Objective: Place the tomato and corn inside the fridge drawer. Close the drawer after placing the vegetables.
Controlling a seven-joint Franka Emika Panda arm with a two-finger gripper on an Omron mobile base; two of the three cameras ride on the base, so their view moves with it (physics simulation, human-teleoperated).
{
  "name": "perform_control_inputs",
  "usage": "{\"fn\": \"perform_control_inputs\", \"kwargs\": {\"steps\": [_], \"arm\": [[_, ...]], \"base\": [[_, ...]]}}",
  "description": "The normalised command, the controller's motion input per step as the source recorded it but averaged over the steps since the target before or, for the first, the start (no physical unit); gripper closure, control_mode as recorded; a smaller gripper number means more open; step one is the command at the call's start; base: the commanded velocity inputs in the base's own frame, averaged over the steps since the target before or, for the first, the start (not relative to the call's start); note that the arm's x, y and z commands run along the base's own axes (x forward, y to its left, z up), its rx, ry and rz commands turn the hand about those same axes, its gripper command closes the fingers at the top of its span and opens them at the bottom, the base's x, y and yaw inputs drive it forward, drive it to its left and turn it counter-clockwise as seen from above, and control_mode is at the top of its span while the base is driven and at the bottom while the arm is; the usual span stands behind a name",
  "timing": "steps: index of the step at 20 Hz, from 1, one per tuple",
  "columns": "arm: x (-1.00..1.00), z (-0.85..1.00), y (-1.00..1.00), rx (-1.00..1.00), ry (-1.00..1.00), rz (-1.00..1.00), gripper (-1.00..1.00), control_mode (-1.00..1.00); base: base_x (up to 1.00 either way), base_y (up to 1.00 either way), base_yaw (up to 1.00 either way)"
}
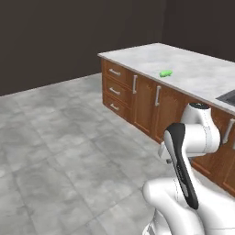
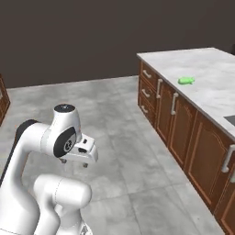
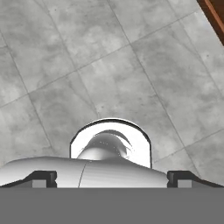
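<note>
The tomato, the corn and the fridge drawer are out of view. My gripper (image 2: 75,162) hangs folded in close to the arm, pointing down at the grey tiled floor (image 3: 109,65). In the hand view the gripper (image 3: 111,178) has its two dark fingertips (image 3: 43,178) set wide apart at the bottom corners. It is open, with nothing between the fingers. Below it lies bare floor and part of my own body.
A wooden cabinet island with a pale stone counter (image 1: 193,69) (image 2: 215,78) runs along the right, with drawers (image 1: 114,90) at its far end. A small green thing (image 1: 165,73) (image 2: 186,80) lies on it. A dark sink (image 1: 228,97) is at the far right. Open floor (image 1: 55,137) spreads to the left.
</note>
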Motion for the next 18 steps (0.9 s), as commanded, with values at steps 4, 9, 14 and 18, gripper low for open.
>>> {"fn": "perform_control_inputs", "kwargs": {"steps": [4, 9, 14, 18], "arm": [[0.0, 0.0, 0.0, 0.0, 0.0, 0.0, -1.0, 1.0], [0.0, 0.0, 0.0, 0.0, 0.0, 0.0, -1.0, 1.0], [0.0, 0.0, 0.0, 0.0, 0.0, 0.0, -1.0, 1.0], [0.0, 0.0, 0.0, 0.0, 0.0, 0.0, -1.0, 1.0]], "base": [[1.0, 0.01, -0.35], [1.0, 0.09, -0.36], [1.0, 0.2, -0.37], [1.0, 0.28, -0.37]]}}
